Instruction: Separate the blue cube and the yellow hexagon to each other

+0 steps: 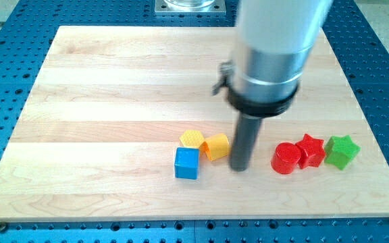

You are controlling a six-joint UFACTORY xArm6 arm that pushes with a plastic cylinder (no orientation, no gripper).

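I have no jaws, only my tip point(239, 167), holding nothing. The yellow cylinder point(215, 146) sits just beside it toward the view's left; the blue cube point(187, 163) lies farther left.

We see bright, even light across the bench point(113, 101), with only soft, short shadows under things. Focus is slightly soft throughout, without glare.
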